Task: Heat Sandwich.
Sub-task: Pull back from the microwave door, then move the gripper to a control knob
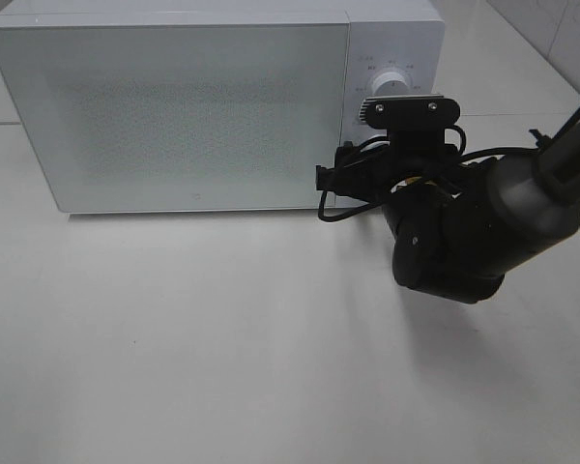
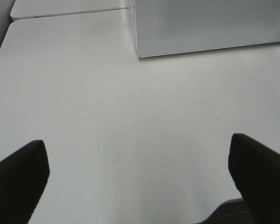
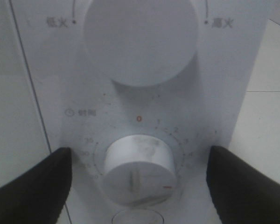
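Note:
The sandwich is out of view. A white microwave [image 1: 193,106] stands at the back of the table with its door shut. My right gripper [image 3: 139,186] is open in front of its control panel, one dark finger [image 3: 32,186] on each side of the lower timer knob [image 3: 139,170] and clear of it. The large upper power knob [image 3: 141,39] sits just above. From the high camera, the right arm [image 1: 464,222] reaches in from the right and its wrist covers the lower panel. My left gripper [image 2: 139,179] is open over bare table, holding nothing.
The white table [image 1: 174,338] spreads out in front of the microwave. A front corner of the microwave [image 2: 210,23] shows in the left wrist view, some way from the left gripper. A black cable [image 1: 343,208] loops off the right wrist.

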You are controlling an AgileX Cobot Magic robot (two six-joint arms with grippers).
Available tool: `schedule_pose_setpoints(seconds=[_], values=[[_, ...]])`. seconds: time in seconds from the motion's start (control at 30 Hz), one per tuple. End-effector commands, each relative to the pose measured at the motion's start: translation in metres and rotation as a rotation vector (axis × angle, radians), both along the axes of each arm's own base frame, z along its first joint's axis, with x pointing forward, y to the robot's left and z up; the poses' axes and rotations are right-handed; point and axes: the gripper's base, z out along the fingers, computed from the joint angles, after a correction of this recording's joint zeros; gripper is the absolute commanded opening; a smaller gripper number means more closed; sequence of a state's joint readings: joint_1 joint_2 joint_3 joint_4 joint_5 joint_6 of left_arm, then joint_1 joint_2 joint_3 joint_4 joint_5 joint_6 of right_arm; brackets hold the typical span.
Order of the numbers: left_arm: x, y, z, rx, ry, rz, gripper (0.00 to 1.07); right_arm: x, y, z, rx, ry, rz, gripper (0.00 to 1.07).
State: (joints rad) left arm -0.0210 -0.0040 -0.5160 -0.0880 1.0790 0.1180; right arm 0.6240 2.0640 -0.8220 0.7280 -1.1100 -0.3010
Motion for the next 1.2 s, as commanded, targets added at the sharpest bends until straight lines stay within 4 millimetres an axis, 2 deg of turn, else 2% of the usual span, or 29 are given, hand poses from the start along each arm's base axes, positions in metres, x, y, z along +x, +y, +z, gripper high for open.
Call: schedule_pose_setpoints(seconds=[0.03, 0.23, 0.8, 0.87, 0.93, 1.0, 1.03, 1.07, 1.1, 1.17, 1.2], values=[[-0.0031, -0.0004, 0.0006, -0.009, -0.027, -0.009, 1.00, 0.0055, 0.0009, 0.0009, 0.014, -0.014, -0.003, 0.76], [-0.0031, -0.0004, 0.0006, -0.009, -0.027, -0.009, 1.00, 0.0049, 0.0015, 0.0025, 0.015, -0.023, -0.002, 0.71], [-0.0031, -0.0004, 0.0006, -0.009, -0.027, -0.009, 1.00, 0.0010, 0.0080, 0.0085, 0.024, -0.043, 0.011, 0.70], [-0.0031, -0.0004, 0.0006, -0.009, -0.027, -0.009, 1.00, 0.0008, 0.0083, 0.0079, 0.025, -0.035, 0.013, 0.61], [-0.0031, -0.0004, 0.0006, -0.009, -0.027, -0.009, 1.00, 0.0008, 0.0084, 0.0074, 0.025, -0.030, 0.014, 0.57], [-0.0031, -0.0004, 0.0006, -0.009, -0.027, -0.009, 1.00, 0.0005, 0.0088, 0.0062, 0.026, -0.016, 0.018, 0.40], [-0.0031, -0.0004, 0.0006, -0.009, -0.027, -0.009, 1.00, 0.0005, 0.0088, 0.0062, 0.026, -0.016, 0.018, 0.40], [-0.0031, -0.0004, 0.0006, -0.009, -0.027, -0.009, 1.00, 0.0004, 0.0086, 0.0060, 0.027, -0.014, 0.016, 0.33], [-0.0031, -0.0004, 0.0006, -0.009, -0.027, -0.009, 1.00, 0.0004, 0.0082, 0.0056, 0.029, -0.010, 0.011, 0.19], [-0.0031, -0.0004, 0.0006, -0.009, -0.027, -0.009, 1.00, 0.0003, 0.0082, 0.0053, 0.029, -0.007, 0.011, 0.09], [-0.0031, -0.0004, 0.0006, -0.009, -0.027, -0.009, 1.00, 0.0003, 0.0082, 0.0053, 0.029, -0.007, 0.011, 0.09]])
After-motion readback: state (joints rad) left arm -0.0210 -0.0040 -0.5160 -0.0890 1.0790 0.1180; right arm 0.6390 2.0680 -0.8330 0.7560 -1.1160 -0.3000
